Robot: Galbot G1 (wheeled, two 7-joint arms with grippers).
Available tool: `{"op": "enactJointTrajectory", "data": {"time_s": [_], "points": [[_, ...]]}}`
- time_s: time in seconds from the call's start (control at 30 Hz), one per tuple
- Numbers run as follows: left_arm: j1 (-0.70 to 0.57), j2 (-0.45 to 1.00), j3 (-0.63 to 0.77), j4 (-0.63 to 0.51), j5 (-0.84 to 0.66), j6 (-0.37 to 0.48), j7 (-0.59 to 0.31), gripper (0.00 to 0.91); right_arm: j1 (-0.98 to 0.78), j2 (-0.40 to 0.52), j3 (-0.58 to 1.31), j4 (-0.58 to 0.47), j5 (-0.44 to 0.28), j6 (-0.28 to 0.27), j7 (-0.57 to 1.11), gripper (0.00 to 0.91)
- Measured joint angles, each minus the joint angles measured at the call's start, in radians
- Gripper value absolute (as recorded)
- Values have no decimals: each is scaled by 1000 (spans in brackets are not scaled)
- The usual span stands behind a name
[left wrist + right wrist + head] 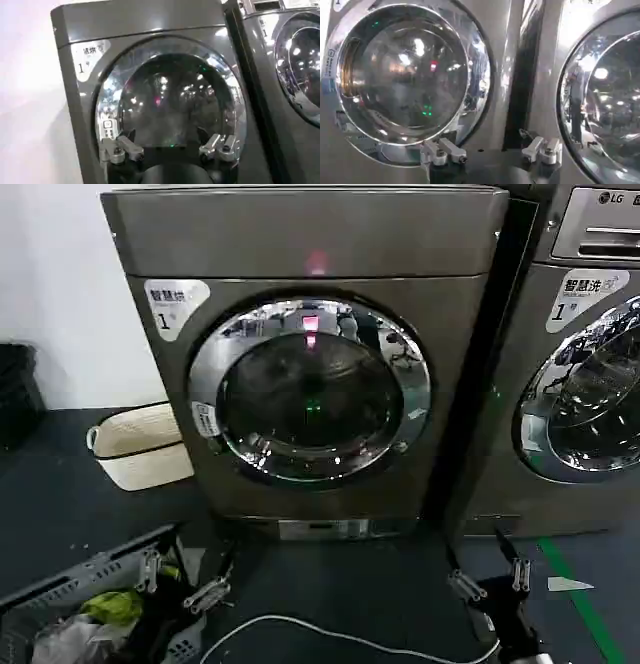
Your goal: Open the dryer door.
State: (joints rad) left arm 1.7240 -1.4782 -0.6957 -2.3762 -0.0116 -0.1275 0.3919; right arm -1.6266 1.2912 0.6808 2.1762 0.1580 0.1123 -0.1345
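Note:
The dryer (pixel 300 234) stands in the middle, dark grey-bronze, with a small red light and a "1" sticker at its corner. Its round dryer door (pixel 310 389) has a wide chrome rim and dark glass, and it lies flush against the front. My left gripper (pixel 180 581) hangs low before the dryer's lower left corner, open and holding nothing. My right gripper (pixel 492 580) is low at the lower right, open as well. In the left wrist view the left gripper (pixel 170 145) faces the door (pixel 170 95). The right gripper (pixel 491 149) faces the gap beside the door (pixel 405 70).
The LG-logo machine (pixel 590 384) stands close on the right. A white basket (pixel 140 446) sits on the floor to the left. A grey crate of clothes (pixel 90 604) is at the lower left. A white cable (pixel 330 634) and green tape (pixel 580 604) lie on the floor.

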Motion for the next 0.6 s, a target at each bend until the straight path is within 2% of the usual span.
{"op": "enactJointTrajectory", "data": {"time_s": [0.17, 0.6], "points": [[9, 3, 0, -12, -1, 2, 1, 907, 104, -80, -72, -29, 15, -35, -16, 907], [30, -1, 0, -27, 2, 6, 4, 907, 445, -261, -335, -146, 135, -36, -63, 907]]}}
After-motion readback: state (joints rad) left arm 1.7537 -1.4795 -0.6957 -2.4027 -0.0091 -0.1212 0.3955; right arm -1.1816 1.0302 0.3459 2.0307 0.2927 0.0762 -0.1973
